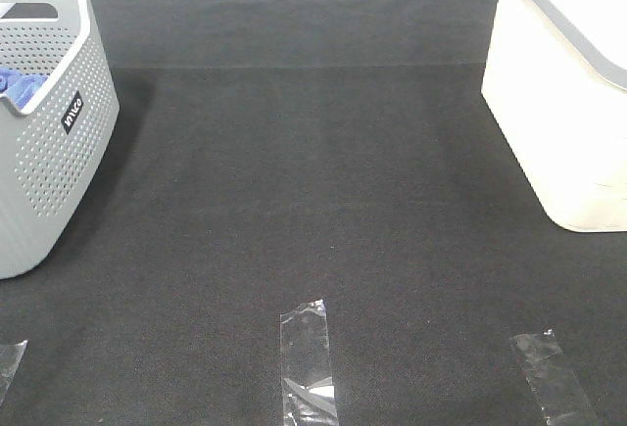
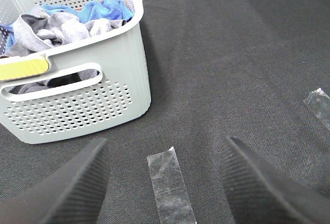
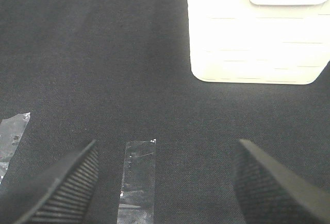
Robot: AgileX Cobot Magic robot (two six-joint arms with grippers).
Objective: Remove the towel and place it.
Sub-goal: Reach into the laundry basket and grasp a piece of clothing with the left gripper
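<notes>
My left gripper (image 2: 165, 144) and right gripper (image 3: 167, 145) both hang spread wide, grasping nothing, above tape strips (image 1: 307, 357) on the near mat (image 1: 313, 171). Far left, the towel (image 2: 64, 28) lies crumpled inside the grey basket (image 2: 93, 105); a white bin (image 1: 558, 122) stands far right.

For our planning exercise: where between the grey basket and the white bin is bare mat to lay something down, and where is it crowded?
The whole black mat between the grey basket and the white bin is bare, bordered in front by three tape strips. Crowded inside the grey basket, heaped with the towel and a blue cloth.
</notes>
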